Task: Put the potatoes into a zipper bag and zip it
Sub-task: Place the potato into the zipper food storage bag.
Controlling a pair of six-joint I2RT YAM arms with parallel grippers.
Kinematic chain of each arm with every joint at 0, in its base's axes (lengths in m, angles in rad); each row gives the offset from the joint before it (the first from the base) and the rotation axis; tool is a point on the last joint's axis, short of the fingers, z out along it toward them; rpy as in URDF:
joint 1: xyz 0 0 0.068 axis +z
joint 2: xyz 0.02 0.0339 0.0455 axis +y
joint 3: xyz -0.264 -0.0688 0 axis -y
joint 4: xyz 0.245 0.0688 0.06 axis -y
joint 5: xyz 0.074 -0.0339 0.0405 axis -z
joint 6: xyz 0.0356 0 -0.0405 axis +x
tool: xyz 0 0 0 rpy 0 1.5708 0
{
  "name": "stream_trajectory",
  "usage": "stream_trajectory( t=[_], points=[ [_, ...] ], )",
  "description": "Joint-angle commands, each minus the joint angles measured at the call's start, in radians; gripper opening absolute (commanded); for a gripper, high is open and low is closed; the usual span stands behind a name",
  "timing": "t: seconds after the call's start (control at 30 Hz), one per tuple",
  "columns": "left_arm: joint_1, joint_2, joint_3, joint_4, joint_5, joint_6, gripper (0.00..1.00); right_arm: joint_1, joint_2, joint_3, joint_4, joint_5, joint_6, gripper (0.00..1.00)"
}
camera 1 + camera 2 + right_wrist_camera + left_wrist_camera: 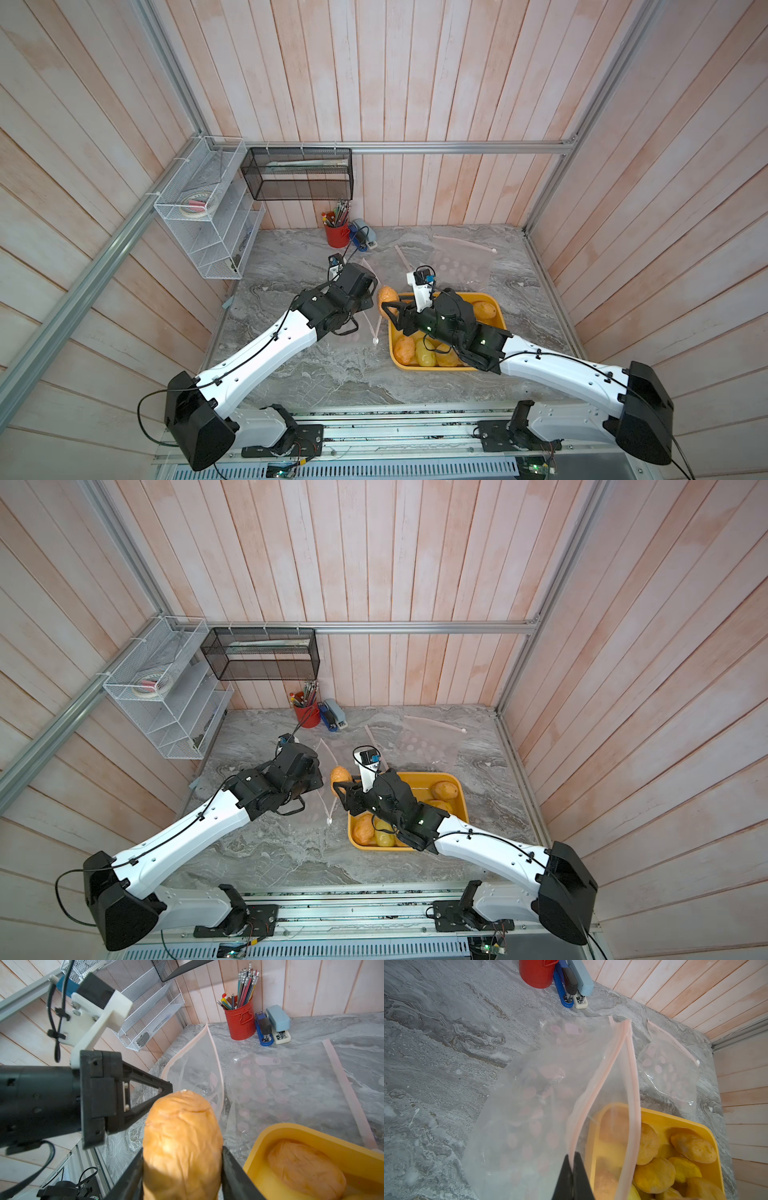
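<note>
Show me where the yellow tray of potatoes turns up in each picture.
Top view: yellow tray under the right arm.
Top view: yellow tray also under that arm.
Left wrist: yellow tray behind the clear bag.
Right wrist: yellow tray beside the held potato.
Shared landmark: red pencil cup.

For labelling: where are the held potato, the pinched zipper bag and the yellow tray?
held potato (182,1136): right wrist view, mid skin.
zipper bag (529,1115): left wrist view, clear side panel.
yellow tray (679,1119): left wrist view, rim.

Orange-brown potato (182,1136), yellow tray (291,1127), clear pink-spotted bag (529,1115), grey marbled table (436,1053), red cup (535,972)
</note>
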Motion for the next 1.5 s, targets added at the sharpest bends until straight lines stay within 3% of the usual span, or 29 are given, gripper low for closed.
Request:
stream_trajectory(
  t=[0.0,0.4,0.67,0.9,1.13,1.47],
  points=[
    [0.004,0.006,-0.009,0.020,0.021,0.023,0.00,0.003,0.061,0.051,0.028,-0.032,-0.033,0.18],
    [0.004,-0.037,-0.037,0.075,0.077,0.055,0.00,-0.003,0.240,0.128,0.043,0.025,-0.051,0.18],
    [0.004,-0.071,-0.055,0.093,0.082,0.062,0.00,-0.021,0.303,0.124,0.040,0.024,-0.030,0.25],
    [0.006,-0.094,-0.067,0.102,0.083,0.061,0.00,-0.032,0.300,0.107,0.046,0.001,-0.024,0.51],
    [0.015,-0.078,-0.061,0.088,0.078,0.051,0.00,-0.031,0.248,0.075,0.053,-0.014,-0.024,0.70],
    [0.039,-0.037,-0.055,0.068,0.079,0.032,0.00,-0.029,0.135,0.024,0.019,-0.015,0.003,0.75]
  ],
)
